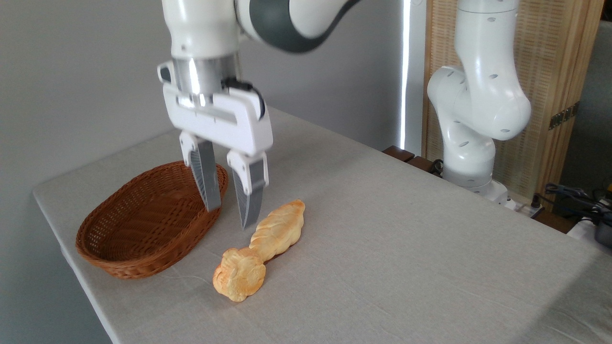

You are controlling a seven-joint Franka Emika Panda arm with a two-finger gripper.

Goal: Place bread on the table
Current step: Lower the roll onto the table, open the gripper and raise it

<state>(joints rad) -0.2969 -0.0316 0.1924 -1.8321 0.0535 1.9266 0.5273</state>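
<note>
Two pieces of bread lie on the table [406, 267]: one small knobbly bun [239, 282] toward the front-left edge and one longer braided loaf [279, 229] touching it on its far side. One wicker basket [143, 224] sits near the left edge. One robot arm [478, 105] reaches over the surface, carrying one gripper [229, 217] with two fingers [206, 179].

Bun [239, 281]: small, lumpy, golden-tan, with a knobbly puffed top; it lies free on the bench [406, 248] near the front-left edge, touching or just overlapping the near end of a longer loaf [279, 230]. Bench: large, rectangular, covered with a plain grey-beige cloth showing faint creases; the bun rests directly on the cloth, outside and just right of the basket [143, 222].
</note>
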